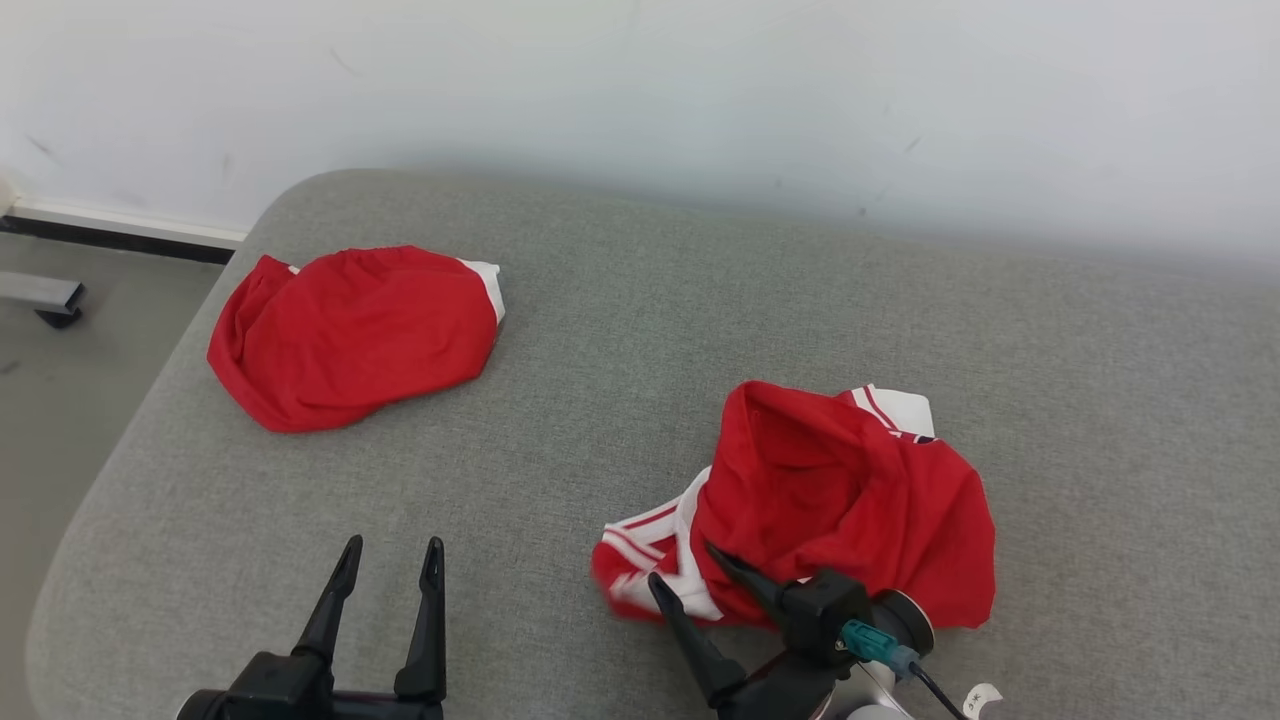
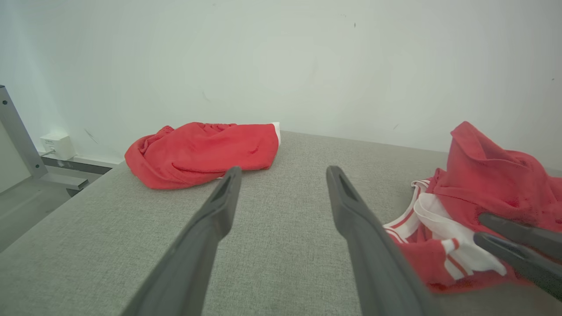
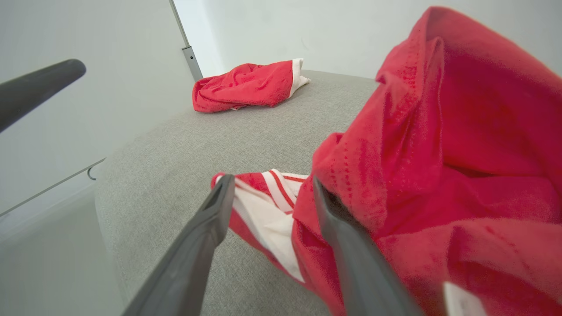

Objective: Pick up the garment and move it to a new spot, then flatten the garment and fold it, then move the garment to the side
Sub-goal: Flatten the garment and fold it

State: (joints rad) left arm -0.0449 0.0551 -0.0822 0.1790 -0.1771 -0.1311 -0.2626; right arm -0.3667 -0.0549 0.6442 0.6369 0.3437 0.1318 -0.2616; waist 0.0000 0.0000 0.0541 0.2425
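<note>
One grey cushion (image 1: 620,300) with rounded corners took up most of the head view. Two red garments lay on it. The garment (image 1: 850,500), red with white striped trim, sat crumpled in a heap near the cushion's near edge, right of centre. Second red garment (image 1: 350,335) lay bunched at the cushion's far left corner, well apart from the first. Two grippers, both over the cushion's near edge. Left gripper (image 1: 392,545) pointed across the cushion toward its far edge, fingers spread wide, nothing between them, clear of both garments. Right gripper (image 1: 684,564) sat low and angled, fingers apart. In the right wrist view the white trim lay between them and one finger (image 3: 351,245) rested against the red fold, cloth not pinched.
</note>
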